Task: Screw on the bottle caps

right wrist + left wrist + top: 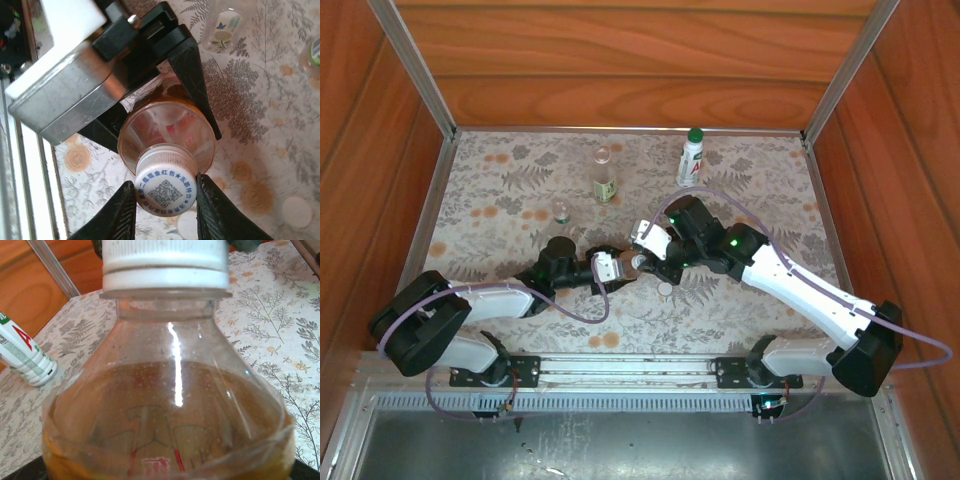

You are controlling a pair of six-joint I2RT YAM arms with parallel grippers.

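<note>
The amber bottle (170, 410) is held upright above the mat at the table's middle, with its white bottle cap (165, 190) on the neck. My left gripper (614, 266) is shut on the bottle's body; its black fingers (192, 75) clasp both sides. My right gripper (166, 200) is shut on the cap, one pad pressed on each side of it. The white bottle (692, 158) with a dark green cap stands at the back. The clear bottle with a green label (604, 180) and the tiny clear one (561, 212) stand open-necked left of it.
A loose white cap (665, 289) lies on the mat just in front of the grippers, and another (297, 212) lies off to one side. Wooden walls and metal rails enclose the floral mat (500, 210). Both arms meet at the centre.
</note>
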